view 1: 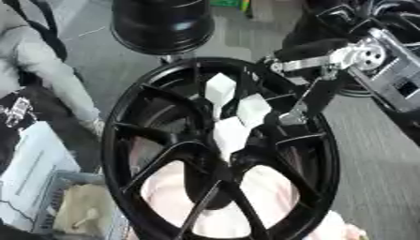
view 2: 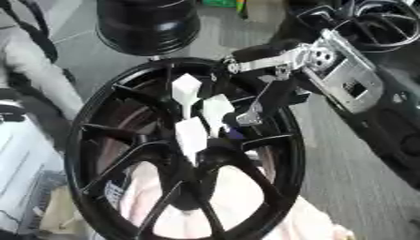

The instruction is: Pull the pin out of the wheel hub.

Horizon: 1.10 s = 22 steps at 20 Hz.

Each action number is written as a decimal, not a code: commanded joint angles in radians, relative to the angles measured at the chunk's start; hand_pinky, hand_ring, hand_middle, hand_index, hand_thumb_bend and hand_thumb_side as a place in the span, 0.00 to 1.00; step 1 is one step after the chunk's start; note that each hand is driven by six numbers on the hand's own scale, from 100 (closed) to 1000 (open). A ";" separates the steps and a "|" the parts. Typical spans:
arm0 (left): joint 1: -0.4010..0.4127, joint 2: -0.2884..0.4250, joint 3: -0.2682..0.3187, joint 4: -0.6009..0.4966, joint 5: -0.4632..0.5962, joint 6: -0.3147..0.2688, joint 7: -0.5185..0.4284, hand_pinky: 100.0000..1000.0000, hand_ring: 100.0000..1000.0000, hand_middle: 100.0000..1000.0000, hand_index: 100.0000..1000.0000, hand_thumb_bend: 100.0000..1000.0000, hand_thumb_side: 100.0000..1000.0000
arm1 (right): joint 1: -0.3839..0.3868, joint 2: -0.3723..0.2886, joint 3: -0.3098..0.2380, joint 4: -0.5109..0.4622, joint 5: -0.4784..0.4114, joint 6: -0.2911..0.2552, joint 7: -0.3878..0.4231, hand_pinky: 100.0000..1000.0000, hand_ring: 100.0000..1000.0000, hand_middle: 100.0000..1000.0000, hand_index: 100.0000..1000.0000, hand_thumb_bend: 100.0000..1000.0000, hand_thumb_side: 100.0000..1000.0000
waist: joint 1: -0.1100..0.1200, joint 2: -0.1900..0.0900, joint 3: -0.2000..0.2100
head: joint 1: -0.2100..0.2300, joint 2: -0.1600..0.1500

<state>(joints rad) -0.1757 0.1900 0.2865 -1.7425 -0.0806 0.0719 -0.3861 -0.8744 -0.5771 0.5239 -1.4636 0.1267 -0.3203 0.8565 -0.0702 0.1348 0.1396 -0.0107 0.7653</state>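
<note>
A black spoked wheel hub stands tilted and fills the middle of both views. Three white blocky pins sit at its centre: an upper pin, a right pin and a lower pin. My right hand comes in from the upper right, black with silver parts. One finger reaches down to the right side of the right pin, and another stretches left over the rim. The fingers look straight and do not wrap any pin. My left hand shows at the left edge.
A second black wheel stands behind the hub at the top. A person's grey sleeve lies along the left. A white box and a crate sit at lower left. Pink cloth shows through the spokes.
</note>
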 commanded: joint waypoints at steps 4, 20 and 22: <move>-0.011 0.013 -0.003 -0.016 -0.003 0.000 -0.002 0.65 0.61 0.68 0.73 0.00 0.74 | -0.002 0.001 0.002 0.011 0.014 -0.056 0.051 0.80 0.80 0.74 0.84 0.12 0.26 | 0.005 -0.011 0.000 | -0.004 0.005; -0.011 0.011 -0.004 -0.017 -0.003 0.002 -0.001 0.65 0.61 0.68 0.73 0.00 0.74 | -0.005 0.013 -0.021 0.046 0.048 -0.051 0.051 0.74 0.63 0.54 0.69 0.00 0.11 | 0.004 -0.010 0.002 | -0.009 0.005; -0.011 0.011 -0.003 -0.017 -0.003 0.002 -0.002 0.65 0.61 0.68 0.73 0.00 0.74 | -0.005 0.009 -0.031 0.047 0.053 -0.048 0.051 0.70 0.55 0.48 0.64 0.00 0.06 | 0.004 -0.010 0.002 | -0.009 0.005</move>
<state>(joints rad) -0.1757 0.1891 0.2862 -1.7426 -0.0806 0.0731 -0.3872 -0.8622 -0.5464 0.5140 -1.4188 0.1678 -0.3222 0.8546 -0.0711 0.1355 0.1430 -0.0174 0.7653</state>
